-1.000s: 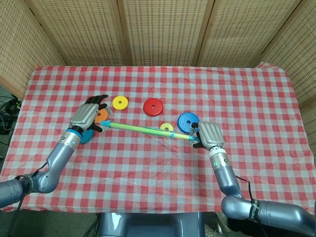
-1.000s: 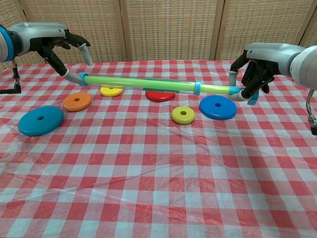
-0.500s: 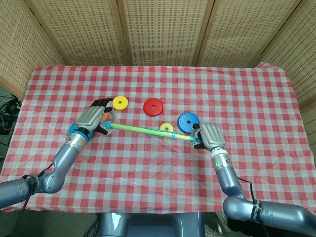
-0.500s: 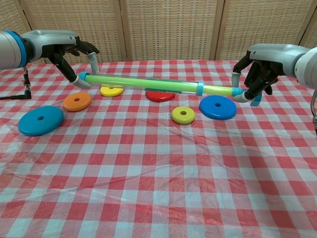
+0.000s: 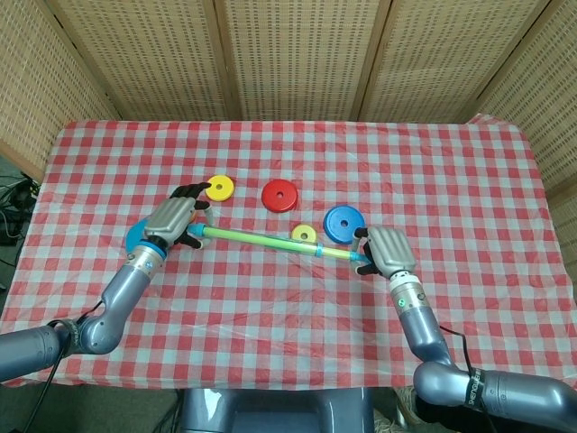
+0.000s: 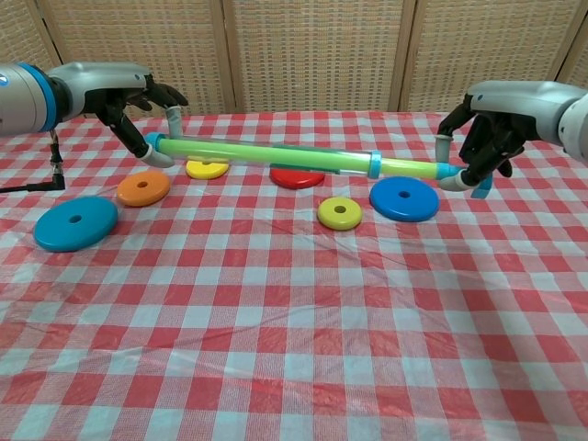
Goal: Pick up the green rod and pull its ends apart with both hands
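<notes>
Across the middle of the frame, the green rod (image 6: 276, 155) is held clear of the surface (image 6: 303, 312), roughly level in the chest view, with a thinner section showing past a blue collar toward its right end. Its left end is pinched by the left hand (image 6: 147, 106) at centre-left, fingers curled around the blue cap. Its right end is gripped by the right hand (image 6: 487, 138) at the right edge of the frame, fingers closed on the tip. Below the rod, on the red-checked cloth, discs are scattered: large blue disc (image 6: 75, 222) at far left, orange disc (image 6: 142, 187) beside it, yellow disc (image 6: 208, 169) and red disc (image 6: 296, 177) directly under the rod, small yellow disc (image 6: 339, 212) and another blue disc (image 6: 404, 198) toward the right. Wicker panels (image 6: 312, 55) are seen behind the surface.
</notes>
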Tool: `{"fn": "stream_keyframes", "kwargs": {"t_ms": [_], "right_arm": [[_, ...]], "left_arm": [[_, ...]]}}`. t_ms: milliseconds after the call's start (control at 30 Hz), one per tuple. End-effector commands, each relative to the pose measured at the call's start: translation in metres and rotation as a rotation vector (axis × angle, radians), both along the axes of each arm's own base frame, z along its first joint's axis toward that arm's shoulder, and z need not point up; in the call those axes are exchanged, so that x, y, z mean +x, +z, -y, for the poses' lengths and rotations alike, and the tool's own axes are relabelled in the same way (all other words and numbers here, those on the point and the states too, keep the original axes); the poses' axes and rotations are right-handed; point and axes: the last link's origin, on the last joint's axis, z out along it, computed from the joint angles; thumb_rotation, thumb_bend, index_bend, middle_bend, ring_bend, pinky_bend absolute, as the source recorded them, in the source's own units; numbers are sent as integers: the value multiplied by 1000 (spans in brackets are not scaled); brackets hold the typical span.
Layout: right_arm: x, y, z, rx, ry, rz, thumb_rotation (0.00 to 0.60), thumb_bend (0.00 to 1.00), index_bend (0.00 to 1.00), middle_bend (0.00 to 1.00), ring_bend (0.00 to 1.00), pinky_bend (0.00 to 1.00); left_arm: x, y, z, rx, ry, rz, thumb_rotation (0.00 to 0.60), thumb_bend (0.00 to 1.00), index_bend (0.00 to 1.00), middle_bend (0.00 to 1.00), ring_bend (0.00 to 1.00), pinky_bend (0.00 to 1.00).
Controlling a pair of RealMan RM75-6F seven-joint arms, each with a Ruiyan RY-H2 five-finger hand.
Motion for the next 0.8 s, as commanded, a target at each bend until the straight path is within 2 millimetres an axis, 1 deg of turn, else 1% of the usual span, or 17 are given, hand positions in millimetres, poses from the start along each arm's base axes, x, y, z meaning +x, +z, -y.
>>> {"fn": "stream_keyframes", "kwargs": {"t_ms": [33,300,800], "right_arm": [[-1,0,-1,2,1,-3,600,529,792,1000,975,714],[-9,3,1,-6,-18,-12,600,528,793,1000,975,714],[-24,4,11,-20,-55,-24,600,527,793,1000,975,714]], "left_arm": [[0,2,1,4,0,-3,600,290,584,18,0,0],[-8,6,5,6,11,-20,600,293,587,18,0,0],[-26,9,7,6,41,-54,600,294,587,32,0,0]]}}
